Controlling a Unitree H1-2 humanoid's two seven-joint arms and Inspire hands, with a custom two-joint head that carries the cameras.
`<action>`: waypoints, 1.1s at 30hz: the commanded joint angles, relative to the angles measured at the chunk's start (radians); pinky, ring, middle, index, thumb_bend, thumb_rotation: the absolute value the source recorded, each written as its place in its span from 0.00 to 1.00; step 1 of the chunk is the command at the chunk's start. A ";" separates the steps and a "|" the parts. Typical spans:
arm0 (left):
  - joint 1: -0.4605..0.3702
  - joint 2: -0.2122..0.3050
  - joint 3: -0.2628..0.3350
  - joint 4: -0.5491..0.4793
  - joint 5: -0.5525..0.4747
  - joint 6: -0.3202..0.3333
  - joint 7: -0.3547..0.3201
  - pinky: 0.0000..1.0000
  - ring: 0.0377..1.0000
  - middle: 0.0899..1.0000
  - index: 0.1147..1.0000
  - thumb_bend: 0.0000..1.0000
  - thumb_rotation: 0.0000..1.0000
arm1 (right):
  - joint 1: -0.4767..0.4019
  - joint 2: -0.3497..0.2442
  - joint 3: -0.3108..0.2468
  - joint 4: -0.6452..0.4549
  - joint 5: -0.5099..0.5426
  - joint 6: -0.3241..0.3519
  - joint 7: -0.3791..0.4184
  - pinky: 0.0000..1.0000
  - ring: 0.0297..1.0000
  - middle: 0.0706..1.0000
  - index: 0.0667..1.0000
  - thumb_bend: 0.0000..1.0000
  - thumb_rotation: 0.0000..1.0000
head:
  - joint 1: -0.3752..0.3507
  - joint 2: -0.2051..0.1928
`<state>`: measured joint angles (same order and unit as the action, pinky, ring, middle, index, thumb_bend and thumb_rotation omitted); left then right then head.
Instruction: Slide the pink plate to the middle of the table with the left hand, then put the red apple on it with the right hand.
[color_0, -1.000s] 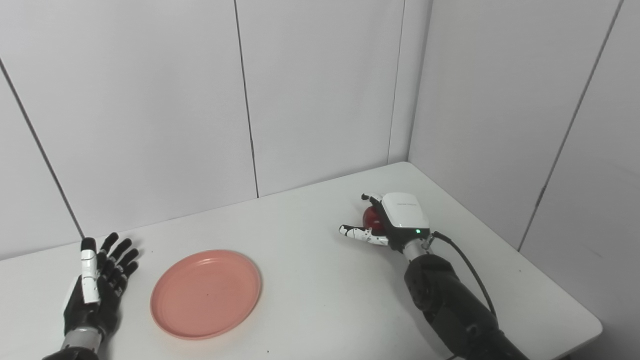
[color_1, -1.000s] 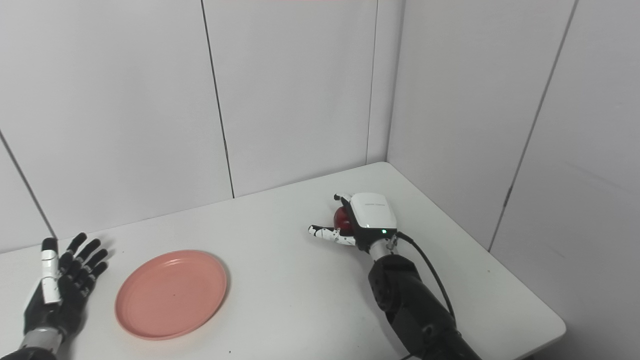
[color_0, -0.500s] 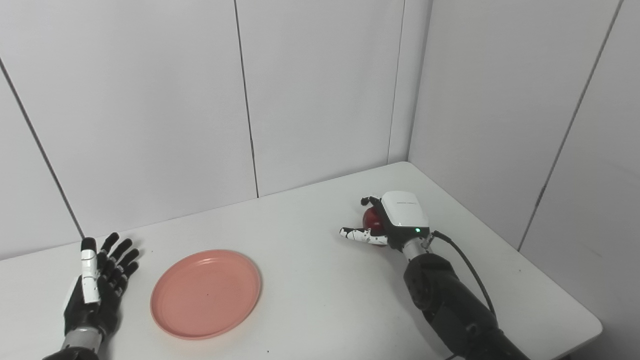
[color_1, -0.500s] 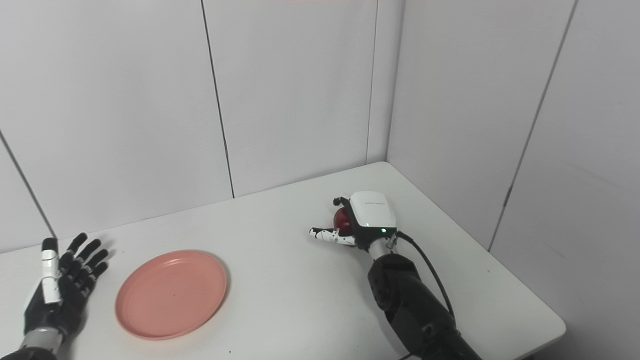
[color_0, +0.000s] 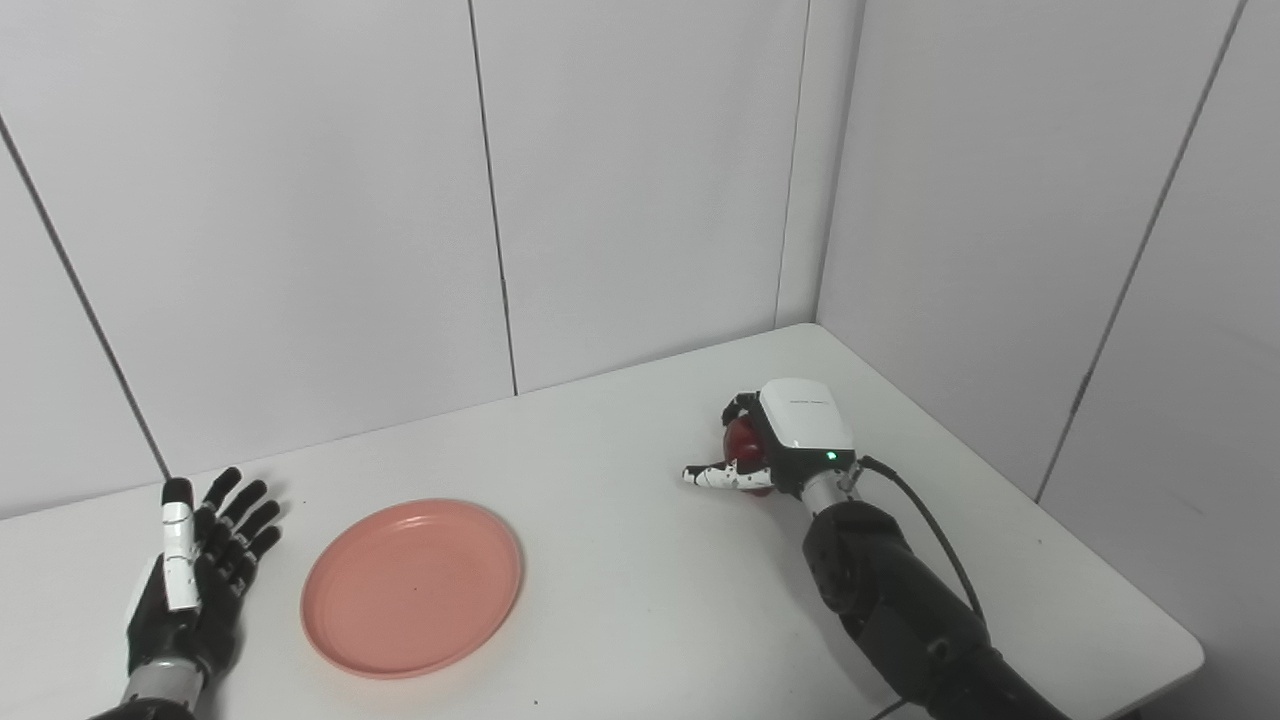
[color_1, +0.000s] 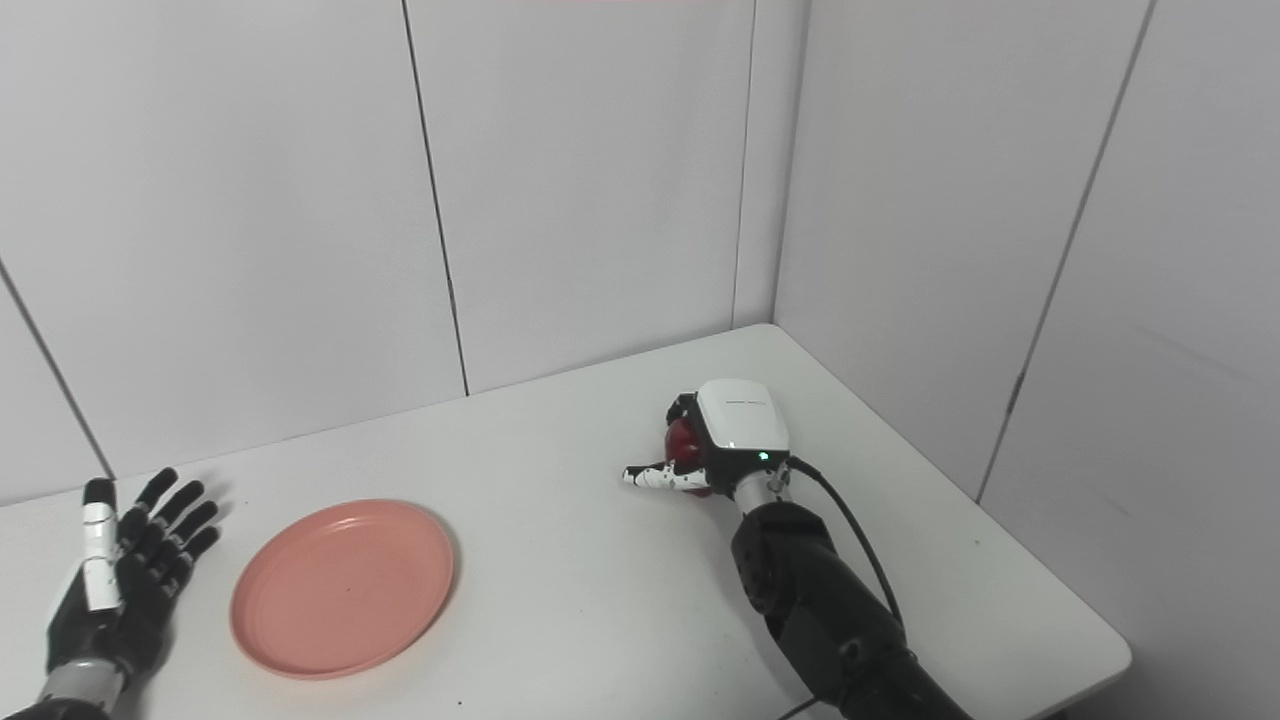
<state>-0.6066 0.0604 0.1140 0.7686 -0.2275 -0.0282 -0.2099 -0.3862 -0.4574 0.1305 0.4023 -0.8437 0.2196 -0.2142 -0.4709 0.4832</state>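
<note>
The pink plate (color_0: 412, 588) lies flat on the white table (color_0: 620, 560), left of the middle. My left hand (color_0: 195, 580) rests open, palm up, just left of the plate and apart from its rim. At the right, my right hand (color_0: 775, 445) has its fingers curled around the red apple (color_0: 742, 438), which still sits low at the table surface. The white back of the hand covers most of the apple. Its thumb (color_0: 722, 477) sticks out to the left along the table.
White wall panels close in the back and the right side of the table. The right table edge (color_0: 1130, 570) runs near my right forearm (color_0: 900, 600), with a black cable along it.
The right hand's fingers have closed further round the apple and its thumb has drawn in a little. The left hand and the plate have not moved.
</note>
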 joint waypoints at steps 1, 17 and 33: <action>0.014 0.003 -0.008 0.003 0.014 0.054 0.019 0.91 0.88 0.89 0.89 0.71 1.00 | -0.022 -0.022 0.006 0.015 0.007 0.020 0.004 0.27 0.32 0.38 0.54 0.61 0.53 | 0.001 0.000; 0.009 0.001 -0.006 0.020 0.008 0.049 0.012 0.92 0.88 0.90 0.90 0.70 1.00 | -0.017 -0.034 0.015 -0.035 0.060 -0.009 0.003 0.25 0.30 0.37 0.54 0.59 0.54 | 0.008 0.001; 0.020 -0.021 -0.016 -0.017 0.021 0.066 0.041 0.88 0.86 0.88 0.87 0.71 1.00 | -0.054 -0.022 0.059 -0.237 0.021 -0.005 0.078 0.24 0.29 0.36 0.52 0.63 0.67 | 0.078 -0.004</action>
<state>-0.5998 0.0507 0.1058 0.7455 -0.2152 -0.0134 -0.1886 -0.3839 -0.4680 0.1954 0.2125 -0.8078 0.2195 -0.1290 -0.3928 0.4786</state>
